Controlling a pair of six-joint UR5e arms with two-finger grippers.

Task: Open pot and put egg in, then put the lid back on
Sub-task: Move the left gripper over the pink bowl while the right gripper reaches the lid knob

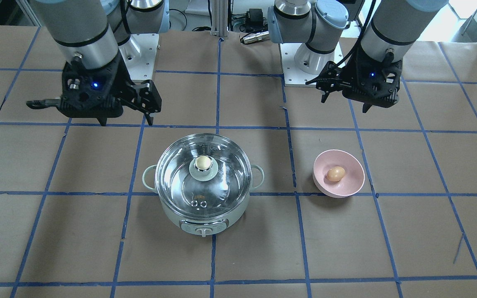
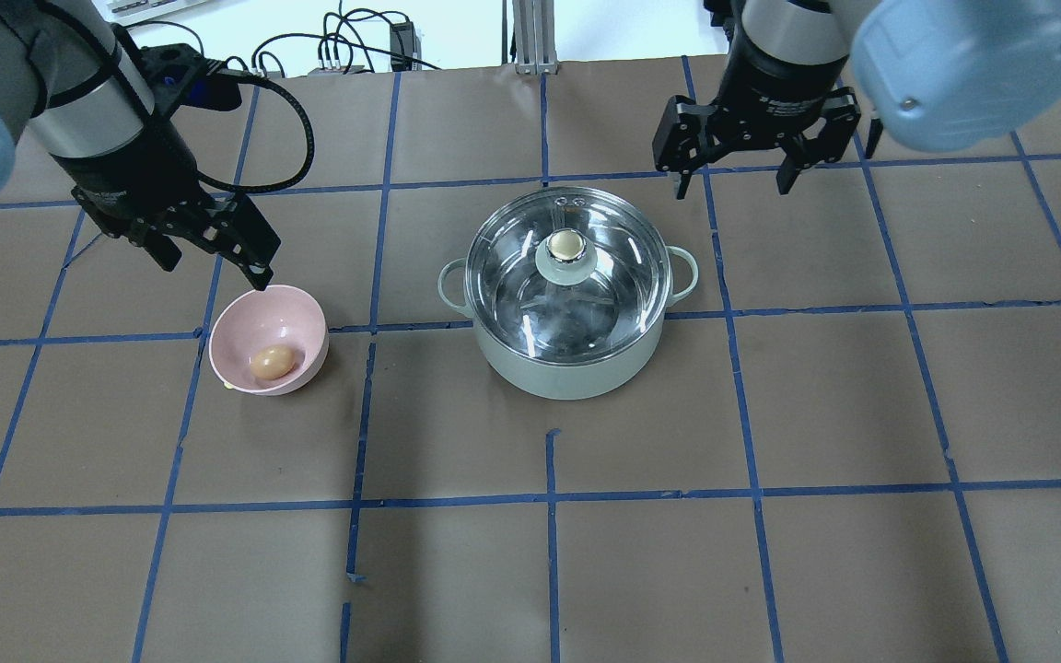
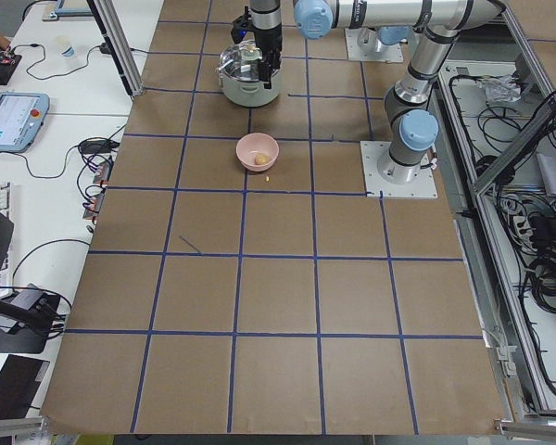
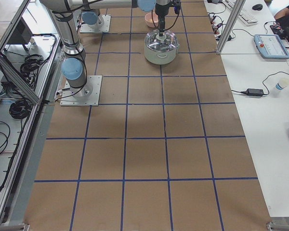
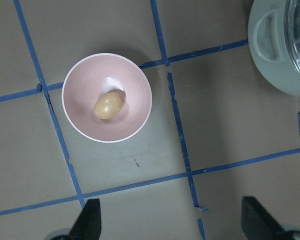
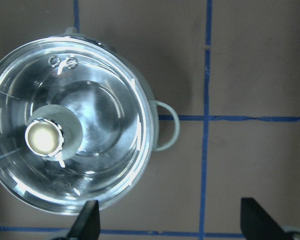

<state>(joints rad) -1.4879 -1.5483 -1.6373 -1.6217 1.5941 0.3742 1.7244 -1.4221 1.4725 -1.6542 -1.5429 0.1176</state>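
On the tabletop (image 2: 770, 552), the lid (image 2: 609, 285) sits on the pot (image 2: 567, 373); the egg (image 2: 272, 362) lies in a pink bowl (image 2: 296, 318) well apart. The left end effector (image 2: 215, 267) over the bowl's edge and the right end effector (image 2: 731, 189) by the pot hover spread wide, gripping nothing

The pot (image 5: 265, 60) runs off the left wrist view's right edge. Seen from the left end, the egg (image 3: 260, 159) is only a speck, its shape unreadable.
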